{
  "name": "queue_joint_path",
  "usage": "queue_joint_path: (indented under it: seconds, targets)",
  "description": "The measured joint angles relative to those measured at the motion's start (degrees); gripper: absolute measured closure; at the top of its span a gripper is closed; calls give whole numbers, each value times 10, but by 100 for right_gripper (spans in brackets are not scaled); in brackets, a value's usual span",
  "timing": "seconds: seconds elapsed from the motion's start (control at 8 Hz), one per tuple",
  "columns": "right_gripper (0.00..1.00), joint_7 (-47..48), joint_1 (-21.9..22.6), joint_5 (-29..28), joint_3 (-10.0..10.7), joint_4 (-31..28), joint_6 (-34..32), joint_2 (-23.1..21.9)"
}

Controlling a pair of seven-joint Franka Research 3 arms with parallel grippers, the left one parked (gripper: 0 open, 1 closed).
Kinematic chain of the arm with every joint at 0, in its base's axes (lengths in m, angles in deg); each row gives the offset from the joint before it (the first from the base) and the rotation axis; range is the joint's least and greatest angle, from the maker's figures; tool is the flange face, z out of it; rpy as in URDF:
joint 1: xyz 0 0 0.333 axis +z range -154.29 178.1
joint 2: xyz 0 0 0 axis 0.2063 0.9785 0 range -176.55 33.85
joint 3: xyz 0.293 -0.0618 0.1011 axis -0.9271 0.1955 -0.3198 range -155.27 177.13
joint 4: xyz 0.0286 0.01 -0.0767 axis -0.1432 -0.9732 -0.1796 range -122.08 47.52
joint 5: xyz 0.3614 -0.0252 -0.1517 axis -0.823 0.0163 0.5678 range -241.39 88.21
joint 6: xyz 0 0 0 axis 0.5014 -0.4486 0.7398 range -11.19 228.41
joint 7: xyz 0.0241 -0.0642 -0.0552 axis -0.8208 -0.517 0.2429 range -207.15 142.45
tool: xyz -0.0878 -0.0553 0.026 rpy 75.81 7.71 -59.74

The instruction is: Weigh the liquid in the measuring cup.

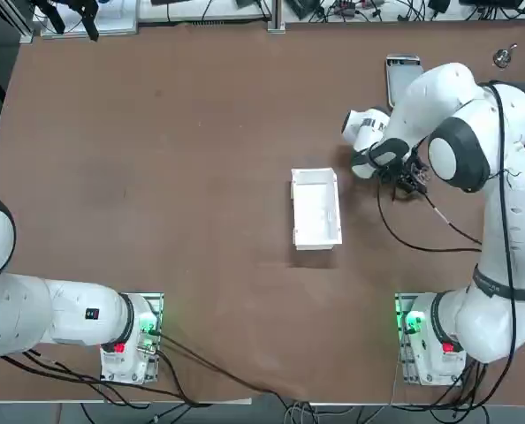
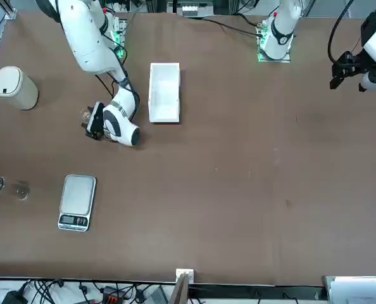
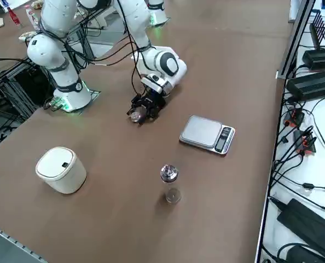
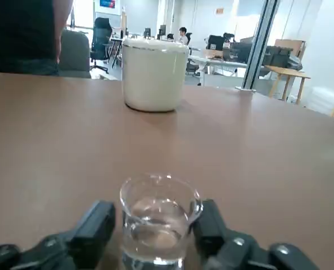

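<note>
Low over the table, right end effector [image 4: 158, 225] clamped around the measuring cup [image 4: 158, 222].

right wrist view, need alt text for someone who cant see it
A small clear measuring cup holding liquid stands on the brown table between the right gripper's two black fingers. Beyond it stands a cream lidded container.
</note>
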Motion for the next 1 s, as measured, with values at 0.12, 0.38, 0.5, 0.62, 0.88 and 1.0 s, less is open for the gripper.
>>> queue_joint_path:
  seconds: [0.12, 0.38, 0.5, 0.62, 0.88, 1.0]
  targets:
    - [39, 0, 0, 3, 0, 2, -4, 0]
    - [39, -5, 2, 5, 0, 15, -15, 0]
    - [39, -8, 6, 21, -1, 34, -25, 0]
    - [39, -11, 12, 46, -2, 60, -33, -1]
    - [39, -27, 16, 95, -1, 119, -46, -3]
    - [39, -50, 14, 132, 0, 144, -46, -3]
